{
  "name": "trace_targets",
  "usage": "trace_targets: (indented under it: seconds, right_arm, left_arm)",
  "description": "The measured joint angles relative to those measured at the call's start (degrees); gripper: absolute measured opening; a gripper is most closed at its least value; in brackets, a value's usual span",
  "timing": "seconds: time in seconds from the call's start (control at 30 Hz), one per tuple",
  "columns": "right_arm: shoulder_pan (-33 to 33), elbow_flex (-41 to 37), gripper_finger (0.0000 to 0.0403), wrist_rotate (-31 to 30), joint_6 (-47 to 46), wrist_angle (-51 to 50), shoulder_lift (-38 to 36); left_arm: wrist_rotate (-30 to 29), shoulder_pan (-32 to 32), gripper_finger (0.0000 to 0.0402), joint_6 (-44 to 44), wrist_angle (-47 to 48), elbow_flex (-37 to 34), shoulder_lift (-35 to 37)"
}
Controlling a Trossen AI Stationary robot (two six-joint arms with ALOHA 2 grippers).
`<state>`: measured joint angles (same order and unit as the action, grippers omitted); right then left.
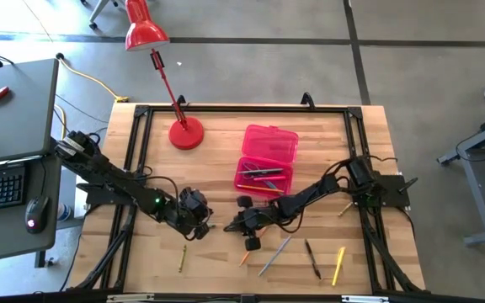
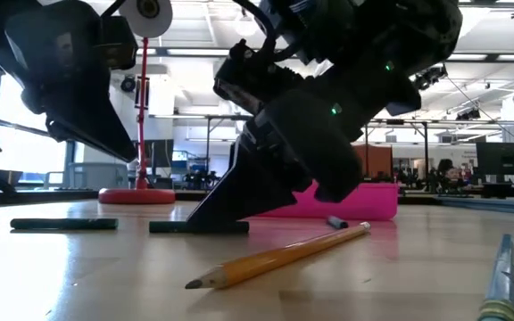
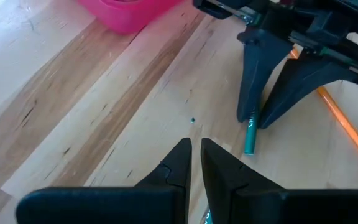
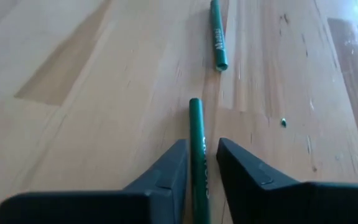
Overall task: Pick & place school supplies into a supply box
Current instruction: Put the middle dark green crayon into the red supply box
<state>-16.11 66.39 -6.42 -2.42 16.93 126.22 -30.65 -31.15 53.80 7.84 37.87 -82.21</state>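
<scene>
Nearest the low cam: orange pencil (image 2: 279, 259) lying loose on the table (image 1: 226, 269), w/ a grey pen (image 1: 274, 256), a dark pen (image 1: 312, 259) and a yellow pencil (image 1: 338, 264) near the front edge, plus a small yellow-green one (image 1: 182, 257) front-left. Step in hand, I'd say: picking a green pencil. Right gripper (image 4: 197, 163) is down at the tabletop, fingers straddling the green pencil (image 4: 196, 134), narrow gap each side, not clearly clamped yet; can't tell if it has contact. Second green pencil (image 4: 218, 34) lies just beyond, end to end w/ the first. Left gripper (image 3: 193, 152) hovers nearby, fingers nearly together, holding nothing. Next move likely needs: close fully on the pencil, lift w/o it rolling, carry back to the supply box (image 1: 266, 158). Box sits mid-table, lid open, a few items already inside, count unclear. Farther back: red desk lamp (image 1: 185, 133). Count: 2 green, 1 orange, 1 yellow, 1 grey, 1 dark, 1 small; 1 box, 1 lamp.
</scene>
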Motion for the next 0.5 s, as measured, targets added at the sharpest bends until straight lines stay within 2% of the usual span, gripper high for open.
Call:
trace_targets:
  seconds: [0.17, 0.3, 0.4, 0.5]
  right_arm:
    - [0.0, 0.0, 0.0009, -0.2, 1.3, 2.4, 1.5]
    - [0.0, -0.1, 0.0021, -0.1, 1.3, 1.1, -1.7]
    - [-0.1, -0.4, 0.0017, 0.4, 3.5, -4.8, -6.4]
    - [-0.1, -0.5, 0.0006, -3.5, 4.3, -11.3, -12.7]
  left_arm:
    - [0.0, 0.0, 0.0069, 0.0, 0.0, 0.0, 0.0]
    - [0.0, 0.0, 0.0069, 0.0, 0.0, 0.0, 0.0]
    - [0.0, 0.0, 0.0069, 0.0, -0.2, 0.0, 0.0]
    - [-0.6, 0.0, 0.0069, 0.4, -0.4, 0.0, 0.0]
